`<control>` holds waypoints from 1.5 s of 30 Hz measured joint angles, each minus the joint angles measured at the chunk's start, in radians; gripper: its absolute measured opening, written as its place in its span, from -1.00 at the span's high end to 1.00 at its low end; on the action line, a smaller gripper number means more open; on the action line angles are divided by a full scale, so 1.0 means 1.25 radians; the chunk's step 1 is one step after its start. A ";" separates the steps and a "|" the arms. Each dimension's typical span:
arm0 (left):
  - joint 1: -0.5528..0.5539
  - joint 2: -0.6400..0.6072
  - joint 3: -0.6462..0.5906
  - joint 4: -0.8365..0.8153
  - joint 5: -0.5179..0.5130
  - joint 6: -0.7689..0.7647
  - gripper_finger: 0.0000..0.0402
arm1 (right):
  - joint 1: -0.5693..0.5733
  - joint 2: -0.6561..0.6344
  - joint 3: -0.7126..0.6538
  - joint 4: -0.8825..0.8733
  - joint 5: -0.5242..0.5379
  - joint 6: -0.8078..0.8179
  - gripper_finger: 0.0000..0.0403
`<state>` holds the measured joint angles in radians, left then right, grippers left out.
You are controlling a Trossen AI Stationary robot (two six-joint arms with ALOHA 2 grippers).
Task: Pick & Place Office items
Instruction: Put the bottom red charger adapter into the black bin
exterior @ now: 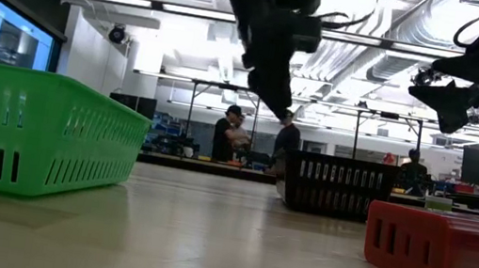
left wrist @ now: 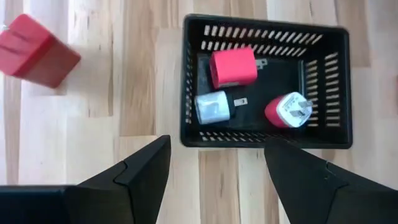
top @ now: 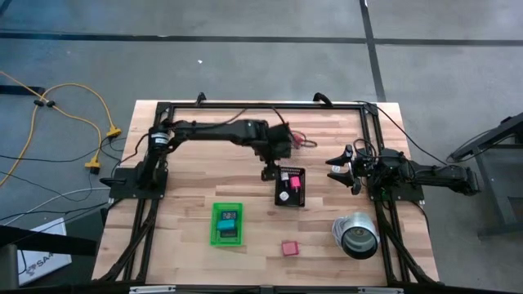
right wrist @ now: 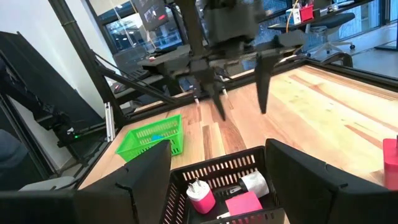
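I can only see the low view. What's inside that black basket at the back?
Observer: Three small blocks: a pink one, a pale one and a red-and-white one.
Operator: Is the dark claw above it holding anything?
Observer: No. The left gripper hangs open and empty by the edge of the basket.
Operator: Anything in the green tray?
Observer: Yes, the green tray holds a few pieces, blue and dark.
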<state>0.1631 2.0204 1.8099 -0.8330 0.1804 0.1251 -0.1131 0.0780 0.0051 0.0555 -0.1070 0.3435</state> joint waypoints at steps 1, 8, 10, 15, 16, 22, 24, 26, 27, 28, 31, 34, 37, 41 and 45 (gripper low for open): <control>0.012 -0.001 0.000 -0.003 0.018 0.000 -0.26 | 0.000 0.000 0.000 0.000 0.000 0.000 -0.23; 0.102 -0.010 -0.001 -0.070 0.080 -0.020 -0.26 | 0.000 0.000 0.000 0.000 0.000 0.000 -0.23; 0.120 -0.011 -0.002 -0.080 0.091 -0.022 -0.26 | 0.000 0.000 0.000 0.000 0.000 0.000 -0.23; 0.153 -0.033 -0.004 -0.111 0.124 -0.021 -0.26 | 0.000 0.000 0.000 0.000 0.000 0.000 -0.23; 0.160 -0.042 -0.008 -0.114 0.127 -0.022 -0.26 | 0.000 0.000 0.000 0.000 0.000 0.000 -0.23; 0.192 -0.141 -0.088 -0.099 0.133 -0.028 -0.26 | 0.000 0.000 0.000 0.000 0.000 0.000 -0.23; 0.199 -0.187 -0.149 -0.068 0.129 -0.039 -0.26 | 0.000 0.000 0.000 0.000 0.000 0.000 -0.23; 0.206 -0.241 -0.228 -0.024 0.127 -0.056 -0.26 | 0.000 0.000 0.000 0.000 0.000 0.000 -0.23; 0.209 -0.272 -0.273 0.009 0.127 -0.065 -0.26 | 0.000 0.000 0.000 0.000 0.000 0.000 -0.23; 0.212 -0.303 -0.318 0.043 0.127 -0.076 -0.26 | 0.000 0.000 0.000 0.000 0.000 0.000 -0.23; 0.215 -0.393 -0.449 0.140 0.130 -0.105 -0.26 | 0.000 0.000 0.000 0.000 0.000 0.000 -0.23; 0.215 -0.479 -0.559 0.218 0.120 -0.119 -0.26 | 0.000 0.000 0.000 0.000 0.000 0.000 -0.23; 0.215 -0.561 -0.659 0.289 0.098 -0.122 -0.26 | 0.000 0.000 0.000 0.000 0.000 0.000 -0.23; 0.215 -0.649 -0.777 0.388 0.077 -0.125 -0.26 | 0.000 0.000 0.000 0.000 0.000 0.000 -0.23; 0.215 -0.717 -0.888 0.473 0.080 -0.143 -0.26 | 0.000 0.000 0.000 0.000 0.000 0.000 -0.23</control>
<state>0.4320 1.1243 0.7002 -0.2414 0.2797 -0.0535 -0.1131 0.0776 0.0051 0.0553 -0.1070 0.3437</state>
